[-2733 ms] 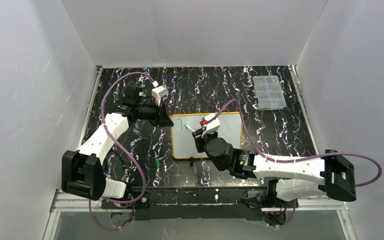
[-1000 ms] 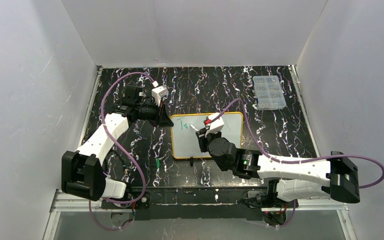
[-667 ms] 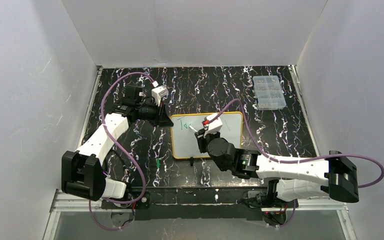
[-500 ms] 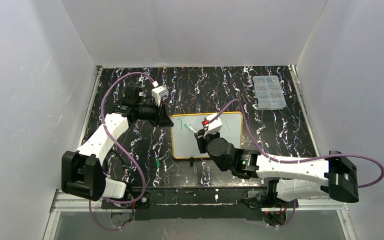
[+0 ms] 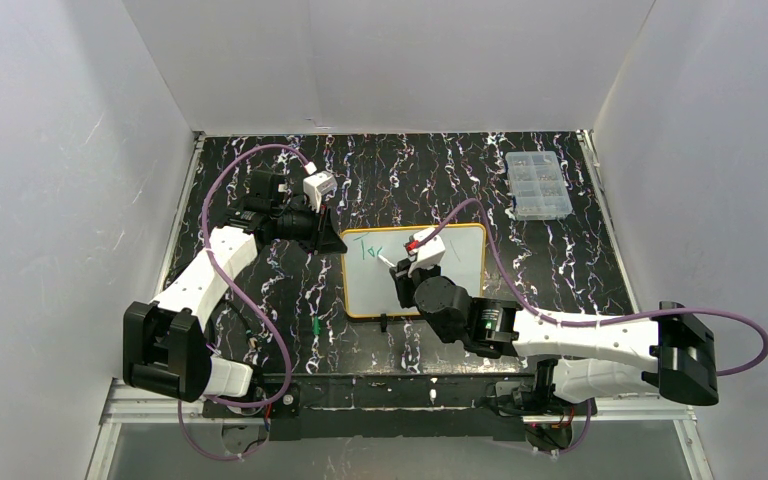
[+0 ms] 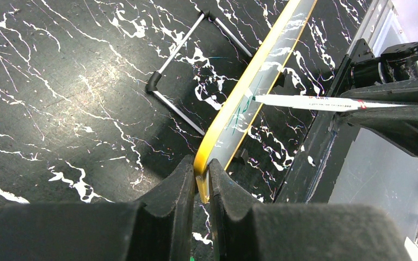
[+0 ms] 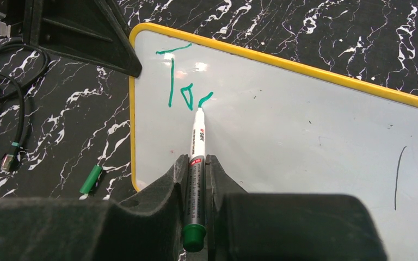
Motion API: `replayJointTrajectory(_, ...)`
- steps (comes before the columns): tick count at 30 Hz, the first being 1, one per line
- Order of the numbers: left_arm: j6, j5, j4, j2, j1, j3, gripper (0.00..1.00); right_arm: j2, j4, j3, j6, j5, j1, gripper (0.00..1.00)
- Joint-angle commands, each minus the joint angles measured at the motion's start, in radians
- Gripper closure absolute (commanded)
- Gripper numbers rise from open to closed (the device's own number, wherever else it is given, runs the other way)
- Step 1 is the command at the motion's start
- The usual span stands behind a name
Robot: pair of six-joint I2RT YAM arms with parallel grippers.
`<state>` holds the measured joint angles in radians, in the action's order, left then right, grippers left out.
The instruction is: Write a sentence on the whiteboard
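Note:
The whiteboard (image 5: 460, 270) with its yellow frame is held up off the black marbled table; it also shows in the right wrist view (image 7: 305, 125) and edge-on in the left wrist view (image 6: 256, 81). My left gripper (image 6: 200, 182) is shut on the board's far-left corner (image 5: 338, 243). My right gripper (image 7: 197, 168) is shut on a white marker with a green end (image 7: 197, 136). Its tip touches the board at the end of green writing (image 7: 182, 81) near the upper left corner. The right gripper (image 5: 403, 268) hovers over the board's left half.
A green marker cap (image 7: 91, 178) lies on the table left of the board, also in the top view (image 5: 316, 327). A clear compartmented box (image 5: 537, 184) sits at the far right. A black stroke (image 7: 397, 176) marks the board's right side. White walls enclose the table.
The green writing has grown: a third short stroke now follows the first two marks. My right gripper with the marker has shifted slightly right. The left arm has not moved.

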<state>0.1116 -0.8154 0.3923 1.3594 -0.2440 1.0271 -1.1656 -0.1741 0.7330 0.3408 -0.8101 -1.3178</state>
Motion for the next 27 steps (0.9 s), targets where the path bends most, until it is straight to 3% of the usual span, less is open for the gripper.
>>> replayJointTrajectory(1, 0.016, 0.004, 0.005, -0.042, 0.006, -0.005, 1.00, 0.018, 0.008, 0.017, -0.018, -0.074, 0.005, 0.99)
replayJointTrajectory(27, 0.018, 0.005, 0.005, -0.043, 0.006, -0.004, 1.00, 0.014, -0.124, 0.060, -0.152, -0.124, 0.005, 0.99)
